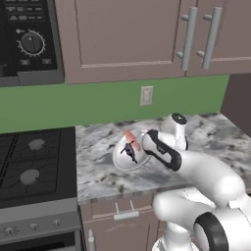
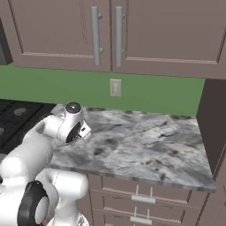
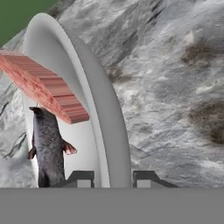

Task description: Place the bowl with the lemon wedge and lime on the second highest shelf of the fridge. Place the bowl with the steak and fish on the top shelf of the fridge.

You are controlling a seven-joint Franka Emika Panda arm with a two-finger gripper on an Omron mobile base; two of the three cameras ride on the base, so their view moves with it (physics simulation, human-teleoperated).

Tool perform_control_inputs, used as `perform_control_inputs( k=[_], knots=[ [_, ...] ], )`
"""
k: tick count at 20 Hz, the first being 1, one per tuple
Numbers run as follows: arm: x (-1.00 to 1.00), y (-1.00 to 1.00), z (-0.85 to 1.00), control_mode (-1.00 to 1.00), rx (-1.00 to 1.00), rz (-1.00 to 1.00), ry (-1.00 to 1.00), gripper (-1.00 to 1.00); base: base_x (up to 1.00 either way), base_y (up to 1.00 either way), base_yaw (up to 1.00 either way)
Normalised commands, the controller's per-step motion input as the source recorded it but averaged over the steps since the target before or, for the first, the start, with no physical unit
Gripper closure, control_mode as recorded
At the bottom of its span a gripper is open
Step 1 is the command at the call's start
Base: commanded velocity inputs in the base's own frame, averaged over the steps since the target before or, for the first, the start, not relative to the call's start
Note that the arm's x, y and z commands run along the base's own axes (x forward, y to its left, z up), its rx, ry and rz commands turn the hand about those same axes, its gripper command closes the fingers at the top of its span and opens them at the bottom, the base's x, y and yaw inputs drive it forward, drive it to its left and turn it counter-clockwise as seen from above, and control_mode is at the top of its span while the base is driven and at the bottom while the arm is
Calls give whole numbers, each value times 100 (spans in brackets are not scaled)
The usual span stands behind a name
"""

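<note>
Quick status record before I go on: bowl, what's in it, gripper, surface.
bowl: white bowl held tilted above the counter, right of the stove
contents: steak and fish
gripper: gripper at the bowl's near rim, jaws straddling the wall, one inside, one outside
grasp: cannot tell whether closed
other: outlet on the green wall

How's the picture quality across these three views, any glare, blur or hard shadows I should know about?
Left base view: flat, even light, no glare; the bowl with steak and fish looks soft and small. Right base view: equally even, the counter carries no hard shadows. Hand view: very close, so the bowl rim looms large and the marble pattern is smeared.
</note>
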Motion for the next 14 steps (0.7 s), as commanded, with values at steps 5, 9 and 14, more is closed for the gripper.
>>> perform_control_inputs(
  k=[5, 9, 14],
  knots=[
    [-72, -21, 78, -100, 23, -34, -10, 100, 0, 0, 0],
    [-96, -38, 90, -100, 33, -40, 0, 100, 0, 0, 0],
    [-96, -51, 90, -100, 40, -39, 4, 100, 0, 0, 0]
  ],
)
